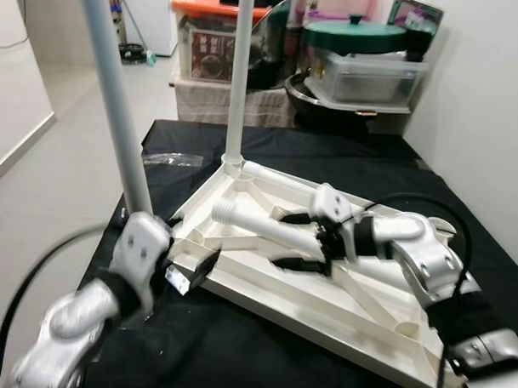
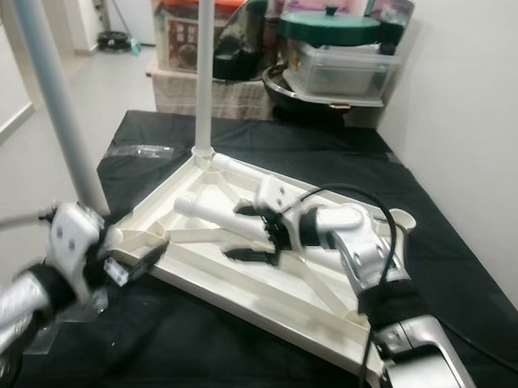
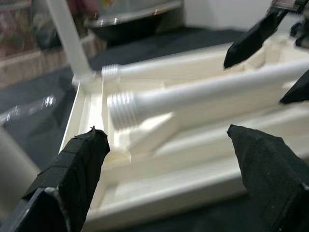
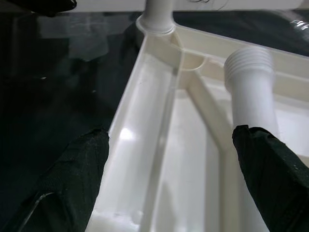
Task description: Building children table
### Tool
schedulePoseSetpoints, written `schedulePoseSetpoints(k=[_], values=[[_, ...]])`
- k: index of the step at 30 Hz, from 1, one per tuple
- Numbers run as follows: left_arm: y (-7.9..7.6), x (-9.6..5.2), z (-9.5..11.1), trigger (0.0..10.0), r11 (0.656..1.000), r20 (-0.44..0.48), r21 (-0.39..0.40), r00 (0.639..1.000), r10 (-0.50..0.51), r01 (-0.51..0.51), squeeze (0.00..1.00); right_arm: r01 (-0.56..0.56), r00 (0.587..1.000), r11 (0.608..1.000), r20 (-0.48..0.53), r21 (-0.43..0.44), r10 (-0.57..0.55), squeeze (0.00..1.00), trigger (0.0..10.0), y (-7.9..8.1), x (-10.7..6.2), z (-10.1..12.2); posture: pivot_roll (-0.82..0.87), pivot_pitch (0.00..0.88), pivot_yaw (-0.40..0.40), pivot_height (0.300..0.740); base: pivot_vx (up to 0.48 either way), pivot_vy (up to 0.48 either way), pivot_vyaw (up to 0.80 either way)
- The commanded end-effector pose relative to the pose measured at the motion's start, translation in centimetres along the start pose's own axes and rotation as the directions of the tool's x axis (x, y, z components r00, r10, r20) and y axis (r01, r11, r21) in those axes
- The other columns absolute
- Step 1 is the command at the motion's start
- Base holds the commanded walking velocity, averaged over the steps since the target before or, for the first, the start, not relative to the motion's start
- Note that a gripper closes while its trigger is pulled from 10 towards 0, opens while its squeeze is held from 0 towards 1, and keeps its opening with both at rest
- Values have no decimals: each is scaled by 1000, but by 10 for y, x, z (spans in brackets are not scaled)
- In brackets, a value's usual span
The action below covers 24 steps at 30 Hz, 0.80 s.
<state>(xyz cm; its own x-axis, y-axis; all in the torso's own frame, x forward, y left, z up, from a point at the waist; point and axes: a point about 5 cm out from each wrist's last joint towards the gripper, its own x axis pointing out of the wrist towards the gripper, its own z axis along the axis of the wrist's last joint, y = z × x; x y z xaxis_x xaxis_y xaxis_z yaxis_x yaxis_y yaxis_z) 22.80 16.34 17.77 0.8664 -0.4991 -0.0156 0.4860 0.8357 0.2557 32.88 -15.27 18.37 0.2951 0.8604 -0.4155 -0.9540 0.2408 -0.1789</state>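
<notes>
Silver arms [image 1: 414,250] – black cables (looped) – black fingers [image 3: 72,179].

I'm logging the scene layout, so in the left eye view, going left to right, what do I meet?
Upright leg at the tabletop's near corner → left end effector → upright leg at the far corner → loose threaded leg → right end effector → green lid.

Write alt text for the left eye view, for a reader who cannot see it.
The right gripper, fingers open, straddles a loose white table leg lying in an upturned white tabletop on a black-covered table. The left gripper hovers open at the tabletop's near-left edge. Two legs already stand upright in corner sockets.
</notes>
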Motion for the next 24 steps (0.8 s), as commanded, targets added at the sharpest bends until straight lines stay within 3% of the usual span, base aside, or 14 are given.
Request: schedulePoseSetpoints(k=[1,8,15,24], values=[[-4,-1,4,10000,1000,6,21,1000,-10,10,0,-7,1000,1000,-1,-9,7,0,10000,0,-1,2,46,0,-97,740,0,0,0],[-14,-3,-16,10000,999,-83,42,996,-30,34,0,62,998,998,-7,15,-62,0,10000,-8,-2,2,52,0,-102,740,0,0,0],[-16,-3,-20,10000,999,-91,25,996,-20,22,0,151,987,989,-49,-4,-151,0,10000,-15,-5,-6,49,0,-99,740,0,0,0],[-20,-2,-20,10000,999,-88,21,996,-28,30,0,177,983,984,-55,-11,-177,0,10000,-19,-7,-6,46,0,-98,740,0,0,0]])
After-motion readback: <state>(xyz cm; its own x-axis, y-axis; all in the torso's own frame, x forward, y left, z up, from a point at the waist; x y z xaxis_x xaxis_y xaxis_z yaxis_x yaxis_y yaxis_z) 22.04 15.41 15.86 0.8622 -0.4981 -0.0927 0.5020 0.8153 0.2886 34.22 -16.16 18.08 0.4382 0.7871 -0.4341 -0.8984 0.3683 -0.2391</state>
